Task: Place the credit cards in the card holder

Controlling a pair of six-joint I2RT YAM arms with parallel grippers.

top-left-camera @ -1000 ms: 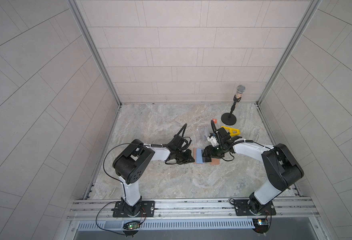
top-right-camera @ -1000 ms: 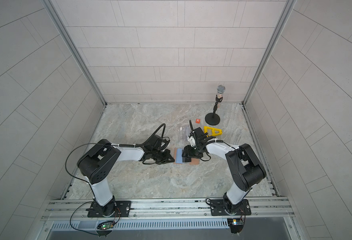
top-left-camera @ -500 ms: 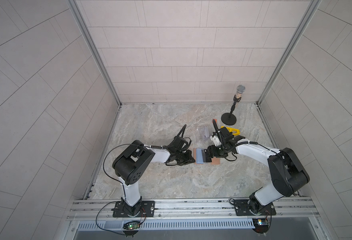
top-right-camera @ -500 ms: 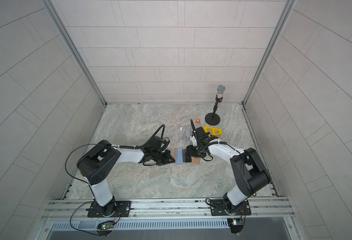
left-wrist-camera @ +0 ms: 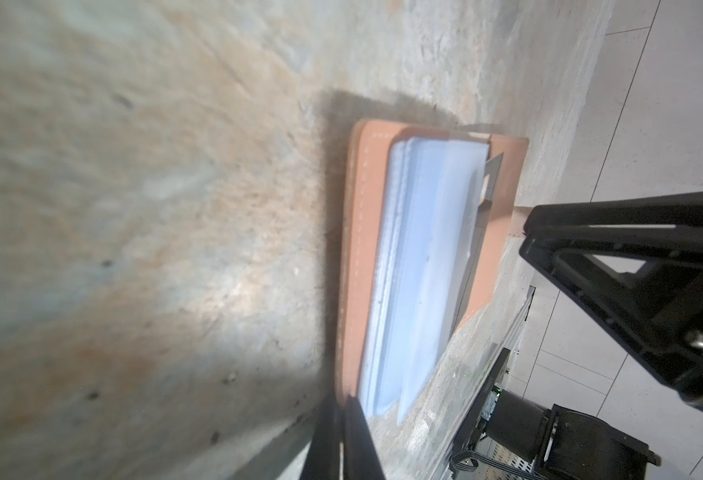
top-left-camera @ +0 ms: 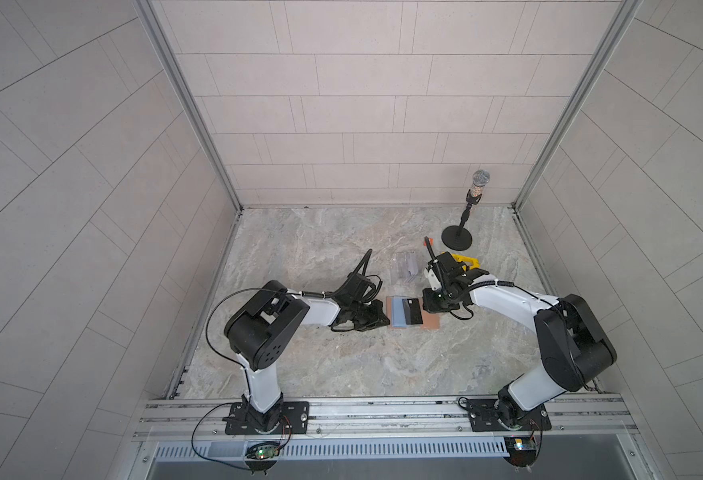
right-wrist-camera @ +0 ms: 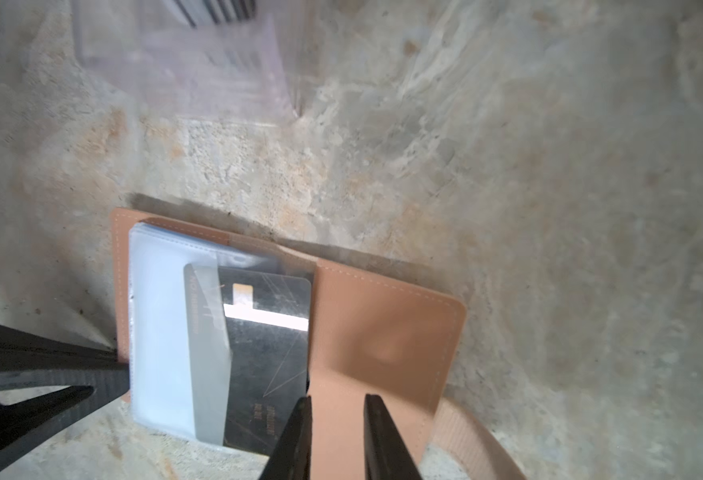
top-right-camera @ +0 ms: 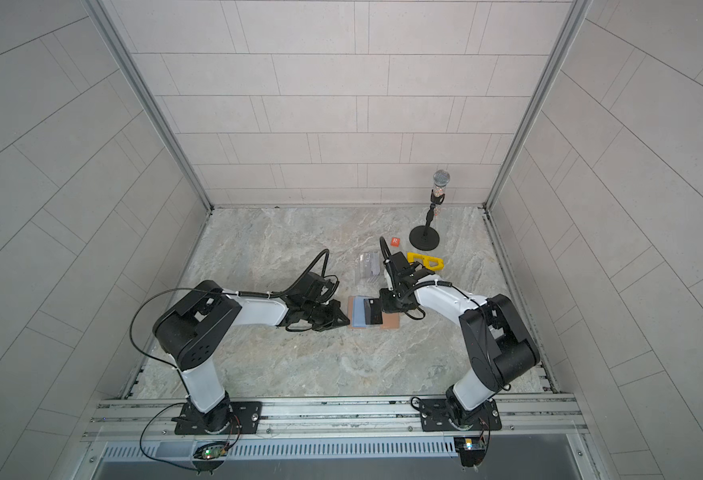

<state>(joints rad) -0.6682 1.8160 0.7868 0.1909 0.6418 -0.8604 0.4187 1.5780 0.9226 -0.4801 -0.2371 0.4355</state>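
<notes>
While the closed left fingers (right-wrist-camera: 50, 361) seemingly pin the card holder (right-wrist-camera: 383, 332), the narrowly parted, empty right fingers (right-wrist-camera: 293, 440) should push the black card (right-wrist-camera: 266, 353) beside them squarely deeper.

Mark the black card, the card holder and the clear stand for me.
black card (right-wrist-camera: 266, 365), right wrist view, on its bare dark face.
card holder (right-wrist-camera: 383, 316), right wrist view, on its tan open flap.
clear stand (top-left-camera: 403, 269), in a top view, on its transparent body.

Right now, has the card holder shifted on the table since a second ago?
No. In a top view the card holder lies where it did, same gap from the clear stand.
</notes>
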